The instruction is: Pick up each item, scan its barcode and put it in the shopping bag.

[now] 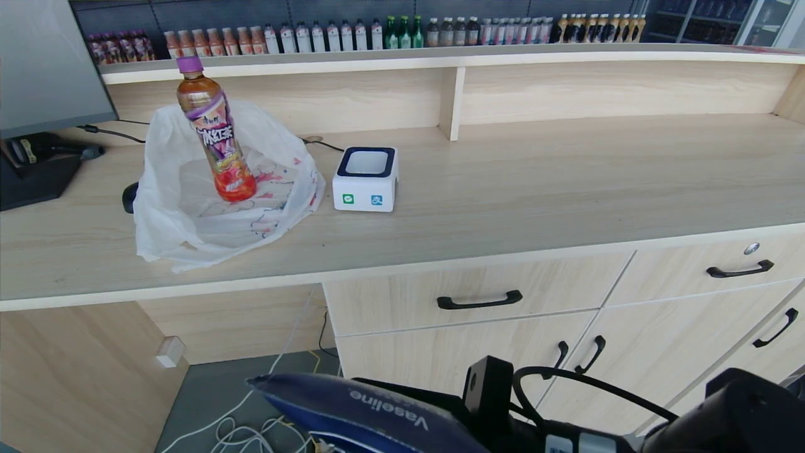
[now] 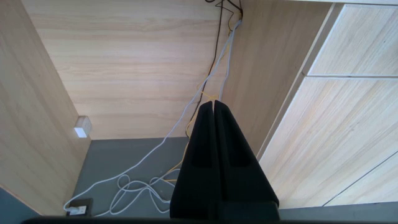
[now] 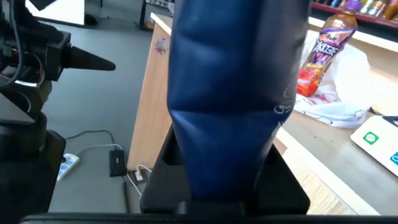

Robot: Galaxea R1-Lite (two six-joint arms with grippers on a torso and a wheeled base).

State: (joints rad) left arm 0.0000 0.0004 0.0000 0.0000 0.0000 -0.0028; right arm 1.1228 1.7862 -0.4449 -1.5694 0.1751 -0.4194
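A tea bottle (image 1: 214,132) with a purple cap stands upright inside the open white shopping bag (image 1: 182,214) on the counter's left part. The white barcode scanner (image 1: 365,178) sits just to the right of the bag. Below the counter's front edge, my right gripper (image 1: 459,415) is shut on a dark blue tube (image 1: 352,409). In the right wrist view the blue tube (image 3: 230,81) sits between the right gripper's (image 3: 227,168) black fingers, with the bottle (image 3: 323,53), bag (image 3: 339,106) and scanner (image 3: 379,146) beyond. My left gripper (image 2: 214,102) is shut and empty, low beside the cabinet.
A monitor (image 1: 50,63) and a handheld scanner (image 1: 56,151) occupy the counter's far left. Drawers with black handles (image 1: 479,301) front the counter (image 1: 534,189). Cables (image 2: 124,186) lie on the floor under the counter. A shelf of bottles (image 1: 402,31) runs along the back.
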